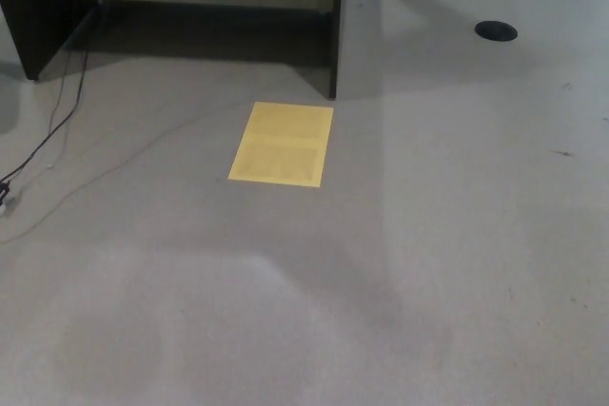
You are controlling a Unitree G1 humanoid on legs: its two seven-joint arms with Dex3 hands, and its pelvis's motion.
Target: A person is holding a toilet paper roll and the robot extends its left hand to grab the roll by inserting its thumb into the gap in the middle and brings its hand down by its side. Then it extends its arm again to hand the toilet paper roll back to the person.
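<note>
- Neither hand shows, so I cannot tell their state
- The toilet paper roll is out of view
- A yellow sheet (282, 143) lies on the grey floor (457, 235) near a dark desk (335, 35)

No part of the robot's body is showing in the head view. Left arm, wrist and hand are sitting outside the picture. Right arm, wrist and hand are also sitting outside the picture. No black robot part is coming in from the left edge, the right edge or the bottom edge. Finger pose and hand state are not readable for either side, since neither hand is appearing anywhere in the picture. No person's hand, sleeve or legs are showing either.
</note>
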